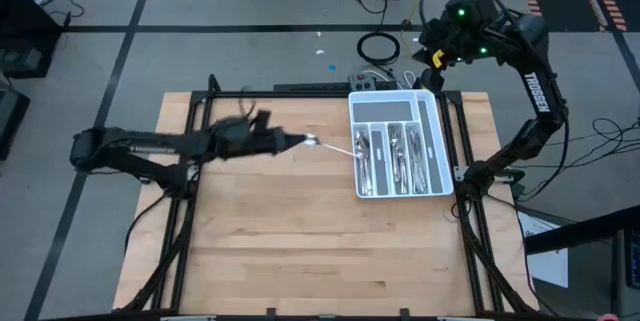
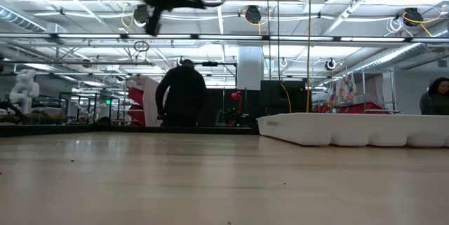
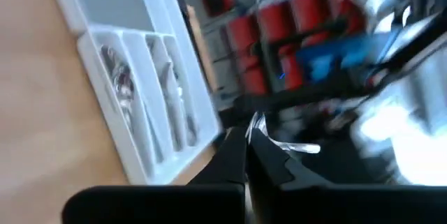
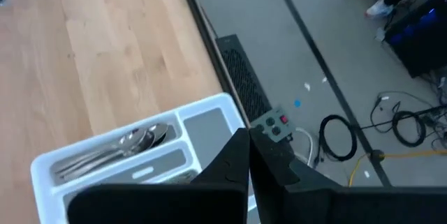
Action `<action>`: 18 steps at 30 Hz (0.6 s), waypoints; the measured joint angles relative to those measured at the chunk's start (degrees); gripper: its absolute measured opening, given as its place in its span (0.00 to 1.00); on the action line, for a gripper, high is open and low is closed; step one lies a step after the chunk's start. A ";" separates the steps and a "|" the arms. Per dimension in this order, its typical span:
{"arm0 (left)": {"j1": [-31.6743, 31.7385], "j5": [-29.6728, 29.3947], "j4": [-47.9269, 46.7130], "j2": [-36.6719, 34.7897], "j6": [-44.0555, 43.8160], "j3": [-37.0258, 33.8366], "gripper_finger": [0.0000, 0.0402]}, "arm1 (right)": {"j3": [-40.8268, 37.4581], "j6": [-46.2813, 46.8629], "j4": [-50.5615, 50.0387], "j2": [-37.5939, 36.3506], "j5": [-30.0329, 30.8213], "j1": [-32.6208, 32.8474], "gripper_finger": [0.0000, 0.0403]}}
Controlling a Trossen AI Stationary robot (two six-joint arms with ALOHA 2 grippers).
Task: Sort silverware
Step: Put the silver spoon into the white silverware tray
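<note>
My left gripper (image 1: 303,143) hangs above the table's middle, left of the white tray (image 1: 432,141), shut on a slim shiny piece of silverware (image 1: 330,147) that sticks out toward the tray. Fork, spoon or knife, I cannot tell. The tray lies flat on the table at the far right, with more silverware (image 1: 393,153) in its long compartments, also in the left wrist view (image 3: 126,84). My right gripper (image 4: 248,144) is shut on nothing and held high over the tray's far edge (image 4: 209,105). Spoons (image 4: 136,140) lie in one compartment below it. My left gripper pinches one end of the silver piece (image 3: 260,128) between its two fingertips (image 3: 234,147). The fingers lie nearly level and come from the table's left. The rest of the piece (image 3: 300,148) juts out past the fingertips, lifted clear of the table.
Bare wooden tabletop (image 1: 300,241) spreads across the near half and the left. A black frame (image 1: 190,161) borders the table. A grey box with buttons (image 4: 274,125) and cables (image 1: 378,48) lie on the floor beyond the far edge. A person (image 2: 184,95) stands in the room behind.
</note>
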 joint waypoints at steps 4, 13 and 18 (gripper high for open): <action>7.05 9.15 -17.69 9.85 15.36 16.84 0.00 | -2.83 -1.12 -0.05 -0.01 0.01 -0.02 0.00; 19.94 29.68 -32.20 35.53 45.41 44.98 0.00 | -8.29 -0.39 -0.40 0.01 0.00 -0.02 0.00; 23.04 35.43 -38.74 47.77 53.48 53.70 0.00 | -9.50 0.16 -1.68 0.01 -0.01 -0.02 0.00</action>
